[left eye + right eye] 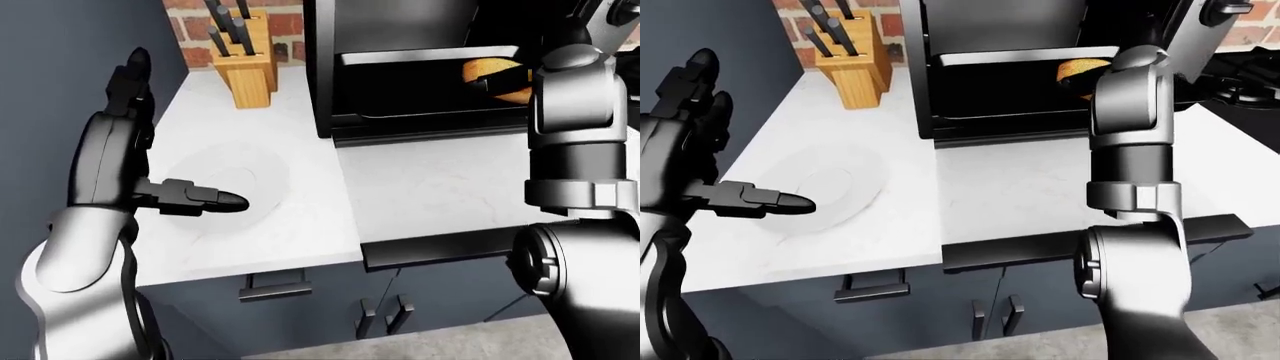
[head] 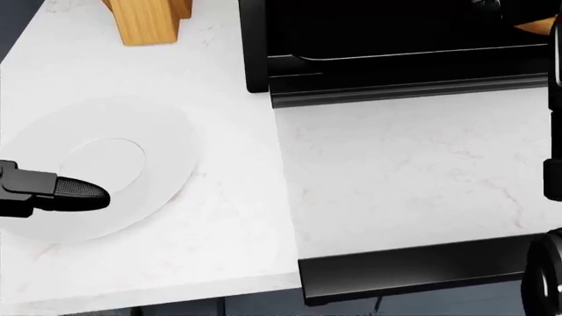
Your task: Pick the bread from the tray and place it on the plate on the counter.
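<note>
The bread, a golden-brown loaf, lies on the black tray inside the open black oven, at the top right of the left-eye view. My right arm rises from the bottom right, and my right hand is at the bread. The forearm hides its fingers, so their grip is unclear. The white plate rests on the white counter at the left. My left hand is open above it, fingers upright and thumb pointing out over the plate's lower left part.
A wooden knife block stands above the plate near the brick wall. The black oven body borders the plate's counter on the right. A black ledge runs along the bottom edge. A stove sits at the far right.
</note>
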### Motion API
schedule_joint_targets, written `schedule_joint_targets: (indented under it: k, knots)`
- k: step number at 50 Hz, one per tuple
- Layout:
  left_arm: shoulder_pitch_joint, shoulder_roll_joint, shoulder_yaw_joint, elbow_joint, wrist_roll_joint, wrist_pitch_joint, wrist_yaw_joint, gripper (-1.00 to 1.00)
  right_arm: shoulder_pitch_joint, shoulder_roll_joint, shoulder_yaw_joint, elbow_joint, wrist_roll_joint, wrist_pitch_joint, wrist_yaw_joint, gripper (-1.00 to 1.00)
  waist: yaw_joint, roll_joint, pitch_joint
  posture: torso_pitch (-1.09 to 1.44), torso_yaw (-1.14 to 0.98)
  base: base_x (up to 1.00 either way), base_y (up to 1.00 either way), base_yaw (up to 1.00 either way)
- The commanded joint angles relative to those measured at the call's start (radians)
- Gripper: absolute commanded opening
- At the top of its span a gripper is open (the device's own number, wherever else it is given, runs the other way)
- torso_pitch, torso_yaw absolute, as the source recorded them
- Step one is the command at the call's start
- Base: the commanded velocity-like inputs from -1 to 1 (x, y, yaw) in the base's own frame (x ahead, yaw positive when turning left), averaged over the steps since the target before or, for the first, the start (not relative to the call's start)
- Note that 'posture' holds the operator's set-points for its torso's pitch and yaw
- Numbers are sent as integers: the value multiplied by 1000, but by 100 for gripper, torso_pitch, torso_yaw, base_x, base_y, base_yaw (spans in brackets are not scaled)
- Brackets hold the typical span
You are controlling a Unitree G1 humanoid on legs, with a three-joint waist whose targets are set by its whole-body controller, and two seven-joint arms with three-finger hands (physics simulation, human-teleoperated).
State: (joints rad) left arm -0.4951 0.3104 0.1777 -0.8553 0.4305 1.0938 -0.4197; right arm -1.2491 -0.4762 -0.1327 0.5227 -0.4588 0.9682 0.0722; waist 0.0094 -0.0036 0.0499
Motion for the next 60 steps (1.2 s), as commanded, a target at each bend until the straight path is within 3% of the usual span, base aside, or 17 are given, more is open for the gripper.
schedule_joint_targets:
  k: [1, 25, 34, 37, 46, 49, 51, 52, 60]
  knots:
    - [-22, 9, 8, -21, 8, -28, 9, 100, -37, -15, -3, -34, -13, -18, -7, 100, 0, -2, -27, 0, 0, 0, 0, 0]
    - [-26, 15, 8, -29, 16, -16, -4, 100, -15, -19, 0, -45, -39, 9, 20, 98, 2, -6, -31, 0, 0, 0, 0, 0]
    - [-35, 17, 8, -17, 16, -21, -4, 100, -20, -21, 1, -45, -45, 17, 32, 63, 3, -6, -31, 0, 0, 0, 0, 0]
    - [-34, 18, 9, -20, 16, -20, -5, 100, -22, -22, 2, -48, -48, 20, 38, 41, 2, -5, -31, 0, 0, 0, 0, 0]
    - [-19, 19, 15, -38, 19, -15, -11, 100, -14, -20, 4, -67, -55, 31, 54, -33, 0, -6, -30, 0, 0, 0, 0, 0]
    - [-19, 21, 17, -39, 19, -14, -12, 100, -14, -17, 3, -69, -57, 31, 56, -74, -1, -6, -30, 0, 0, 0, 0, 0]
    - [-19, 21, 17, -39, 19, -14, -12, 100, -16, -15, 2, -68, -58, 30, 53, -85, -1, -6, -30, 0, 0, 0, 0, 0]
    - [-16, 19, 18, -40, 19, -16, -11, 100, -16, -13, 3, -68, -58, 29, 53, -100, -1, -6, -30, 0, 0, 0, 0, 0]
    - [-12, 17, 18, -38, 18, -21, -8, 100, -23, -11, 1, -77, -57, 31, 54, -100, -1, -6, -30, 0, 0, 0, 0, 0]
